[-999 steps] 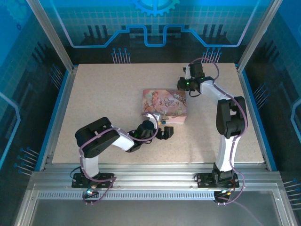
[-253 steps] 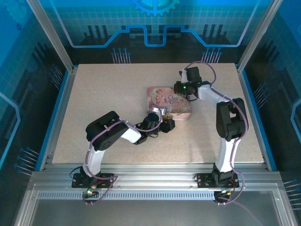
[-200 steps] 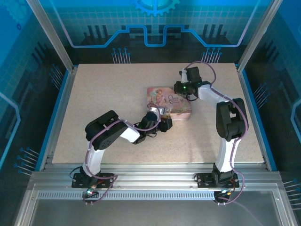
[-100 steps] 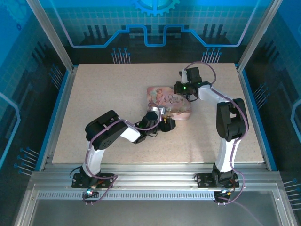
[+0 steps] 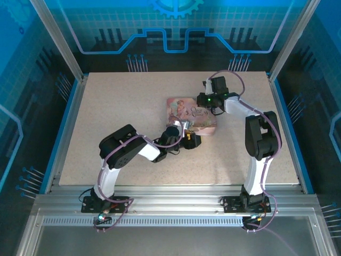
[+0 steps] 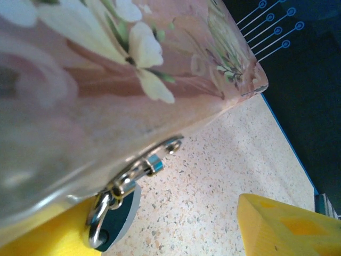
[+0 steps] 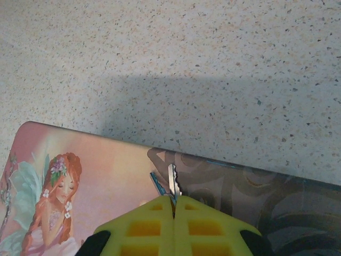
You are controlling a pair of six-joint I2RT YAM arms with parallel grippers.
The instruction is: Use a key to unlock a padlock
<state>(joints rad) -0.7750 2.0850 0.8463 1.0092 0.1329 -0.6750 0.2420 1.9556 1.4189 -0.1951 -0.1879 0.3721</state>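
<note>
Pink box [image 5: 186,113] lay on the speckled bench [image 5: 117,117], and the tiny padlock [image 6: 118,221] hung off the clasp on its edge, between the left pincer's [image 6: 160,226] spread-apart fingers and close to one of them, nothing gripped. Right pincer [image 7: 173,201] was clamped shut on the key [image 7: 171,182], blade poking out past its tips over the box lid
</note>
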